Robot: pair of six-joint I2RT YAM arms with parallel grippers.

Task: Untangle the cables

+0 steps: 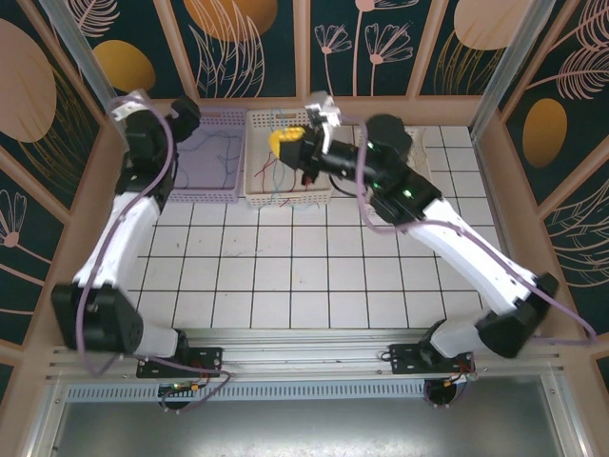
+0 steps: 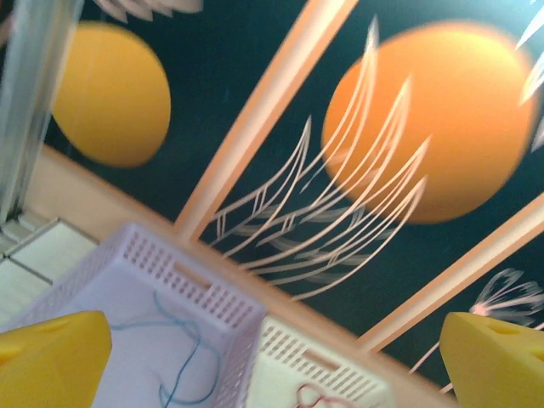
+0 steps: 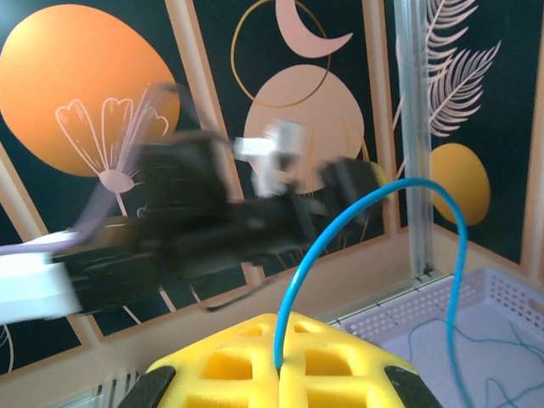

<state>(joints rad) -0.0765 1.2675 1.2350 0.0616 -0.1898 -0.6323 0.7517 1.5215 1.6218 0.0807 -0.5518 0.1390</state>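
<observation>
Right now my right gripper [image 3: 279,367] is pinched shut on the blue cable [image 3: 374,191], which arcs up and then drops toward the lilac basket [image 2: 183,270] at the far left. My left gripper [image 2: 274,364] hangs over that basket, fingers wide apart and holding nothing, so it is the nearer arm to the strand lying there. In the white basket [image 1: 255,186] the other cables [image 1: 276,176] (red at least) blur together, and I can't sort out their crossings.
</observation>
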